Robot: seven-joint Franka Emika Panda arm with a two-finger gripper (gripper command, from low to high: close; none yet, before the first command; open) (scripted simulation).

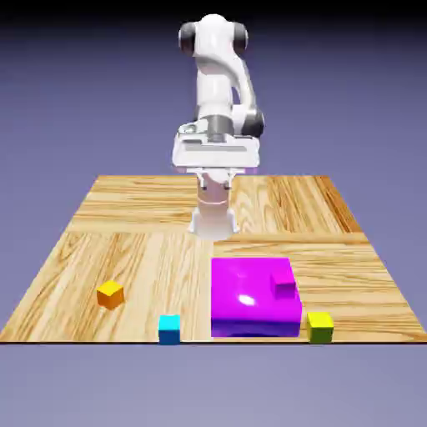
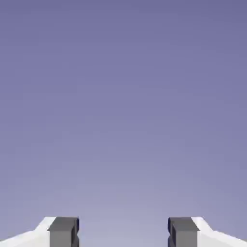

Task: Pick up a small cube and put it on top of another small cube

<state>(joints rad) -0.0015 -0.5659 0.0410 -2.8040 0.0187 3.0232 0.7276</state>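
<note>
Near the table's front edge, toward the exterior view's right corner, I am logging the small yellow-green cube, sitting just beside the large flat magenta block. The small magenta cube is resting on that block's top, by its right side. An orange cube and a cyan cube are lying toward the front left. The gripper is hanging high, fingers spread wide, holding nothing, facing only backdrop.
</note>
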